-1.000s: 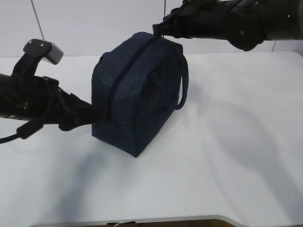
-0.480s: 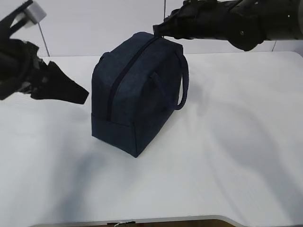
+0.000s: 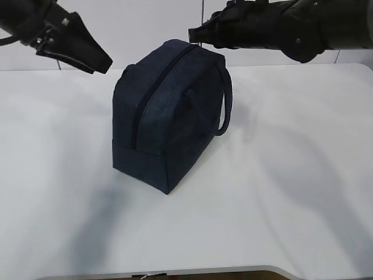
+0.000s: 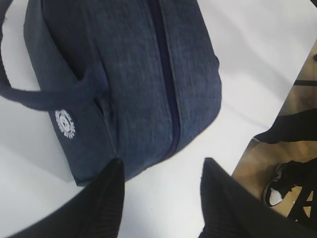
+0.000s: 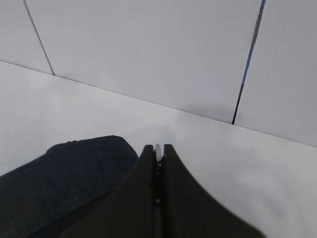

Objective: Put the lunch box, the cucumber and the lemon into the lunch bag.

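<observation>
Lunch bag (image 3: 166,119) upright on white desk (image 3: 280,175), zip closed.

Bag: boxy, rounded top, dark navy denim-like weave; darker zip runs over the crown; soft loop handle (image 3: 224,99) hangs at its side; small white round emblem (image 4: 65,123) on one panel. Left hand (image 4: 161,171): ribbed black fingers apart, above bag's left end, holding nothing. Right hand (image 3: 192,35): fingers together on something thin at bag's top rear corner.

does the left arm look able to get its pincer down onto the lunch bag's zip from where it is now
Probably yes. The left pincer hangs open and empty, up and to the left of the lunch bag. The closed zip runs bare over the top, with nothing between. The right pincer sits shut only at the far end.
</observation>
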`<control>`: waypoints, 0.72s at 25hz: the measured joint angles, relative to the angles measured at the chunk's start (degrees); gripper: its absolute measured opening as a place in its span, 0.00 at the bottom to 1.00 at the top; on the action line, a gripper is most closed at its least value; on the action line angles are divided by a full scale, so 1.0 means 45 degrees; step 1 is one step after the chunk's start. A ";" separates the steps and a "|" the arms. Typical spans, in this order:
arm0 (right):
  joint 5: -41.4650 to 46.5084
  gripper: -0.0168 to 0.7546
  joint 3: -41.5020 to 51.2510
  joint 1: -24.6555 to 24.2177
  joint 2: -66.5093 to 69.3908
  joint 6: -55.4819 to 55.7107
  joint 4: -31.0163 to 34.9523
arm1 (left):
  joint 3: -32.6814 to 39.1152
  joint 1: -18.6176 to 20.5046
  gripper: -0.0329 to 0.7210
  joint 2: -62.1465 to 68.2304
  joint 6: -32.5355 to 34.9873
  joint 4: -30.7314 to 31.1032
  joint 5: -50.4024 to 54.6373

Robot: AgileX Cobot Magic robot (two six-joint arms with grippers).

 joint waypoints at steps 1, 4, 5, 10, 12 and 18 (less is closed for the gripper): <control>0.0000 0.03 0.0000 0.0000 0.0000 0.0073 0.0000 | -0.0419 0.0000 0.50 0.0348 -0.0155 0.0004 0.0156; 0.0117 0.03 0.0000 0.0000 0.0000 0.0271 0.0000 | -0.1657 0.0000 0.51 0.1099 -0.0561 0.0090 0.0408; 0.0184 0.03 0.0000 0.0000 0.0000 0.0299 0.0000 | -0.2029 0.0000 0.52 0.1385 -0.0616 0.0090 0.0409; 0.0328 0.03 0.0000 0.0000 0.0000 0.0363 0.0000 | -0.4119 0.0000 0.55 0.2885 -0.0786 0.0157 0.0435; 0.0349 0.03 0.0000 0.0000 0.0000 0.0394 0.0000 | -0.4778 0.0000 0.56 0.3427 -0.0812 0.0213 0.0456; 0.0376 0.03 0.0000 0.0000 0.0000 0.0416 0.0000 | -0.5620 0.0000 0.56 0.4601 -0.0868 0.0039 0.0456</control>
